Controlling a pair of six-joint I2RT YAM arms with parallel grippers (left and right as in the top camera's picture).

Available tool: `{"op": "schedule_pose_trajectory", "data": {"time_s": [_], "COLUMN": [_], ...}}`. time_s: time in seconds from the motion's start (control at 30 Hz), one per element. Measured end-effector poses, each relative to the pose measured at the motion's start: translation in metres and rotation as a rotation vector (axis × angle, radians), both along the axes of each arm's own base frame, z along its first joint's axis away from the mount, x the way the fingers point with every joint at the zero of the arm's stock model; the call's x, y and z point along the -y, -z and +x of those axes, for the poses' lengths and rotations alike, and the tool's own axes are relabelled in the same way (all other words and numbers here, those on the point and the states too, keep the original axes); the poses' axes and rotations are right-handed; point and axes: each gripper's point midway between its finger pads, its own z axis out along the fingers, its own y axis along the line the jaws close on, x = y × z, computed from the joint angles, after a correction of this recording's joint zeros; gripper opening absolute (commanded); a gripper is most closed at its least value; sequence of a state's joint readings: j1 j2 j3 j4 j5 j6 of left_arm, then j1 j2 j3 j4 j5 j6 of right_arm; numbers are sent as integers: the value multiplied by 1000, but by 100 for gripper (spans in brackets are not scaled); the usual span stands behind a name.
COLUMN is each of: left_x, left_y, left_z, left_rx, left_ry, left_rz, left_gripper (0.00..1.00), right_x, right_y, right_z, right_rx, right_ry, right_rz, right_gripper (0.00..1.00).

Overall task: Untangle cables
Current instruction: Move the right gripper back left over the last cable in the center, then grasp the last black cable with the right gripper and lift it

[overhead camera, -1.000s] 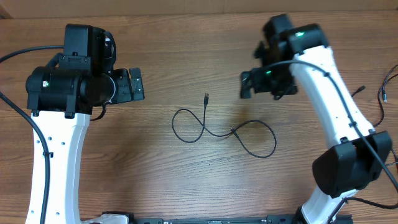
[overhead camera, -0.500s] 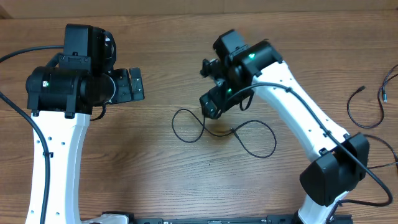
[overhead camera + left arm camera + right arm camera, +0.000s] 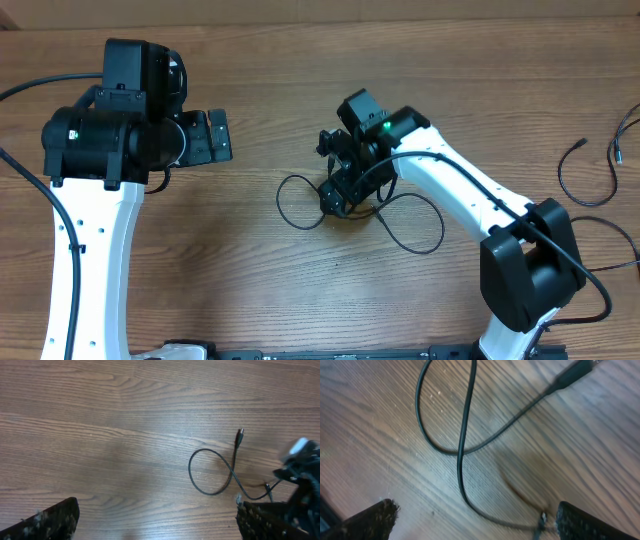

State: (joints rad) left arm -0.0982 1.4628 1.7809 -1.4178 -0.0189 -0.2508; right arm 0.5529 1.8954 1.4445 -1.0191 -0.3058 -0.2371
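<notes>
Over the crossing of the looped cable (image 3: 462,440) at mid-table, with the right gripper (image 3: 338,192) spread wide and empty: lower straight, straddle only one strand beside the crossing, pinch firmly, lift slowly. Leave the left gripper (image 3: 216,136), likewise wide and empty, well aside.

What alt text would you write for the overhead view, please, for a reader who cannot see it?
The right gripper, open, sits over the middle of a thin black cable lying in a loose figure-eight on a wooden table. The left gripper is open at the left, away from it, and more loose cables lie at the right edge.
</notes>
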Motion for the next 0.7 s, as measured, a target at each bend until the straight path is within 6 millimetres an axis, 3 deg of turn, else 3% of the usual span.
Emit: {"op": "schedule_pose_trajectory", "data": {"time_s": [0.23,0.57,0.63,0.7], "left_x": [0,0,0,0], "left_y": [0,0,0,0], "left_z": [0,0,0,0], "left_rx": [0,0,0,0], "left_ry": [0,0,0,0], "left_rz": [0,0,0,0], "left_gripper": [100,100,100,99], "right_x": [-1,-3,-2,-2], "right_y": [30,43,46,49], "right_z": [-18,-23,-26,-28], "right_rx": [-50,-51,-57,-58], "right_ry": [-11,-17,-20,-24], "right_rz": [43,72,69,69], "right_gripper": [79,73,66,45]}}
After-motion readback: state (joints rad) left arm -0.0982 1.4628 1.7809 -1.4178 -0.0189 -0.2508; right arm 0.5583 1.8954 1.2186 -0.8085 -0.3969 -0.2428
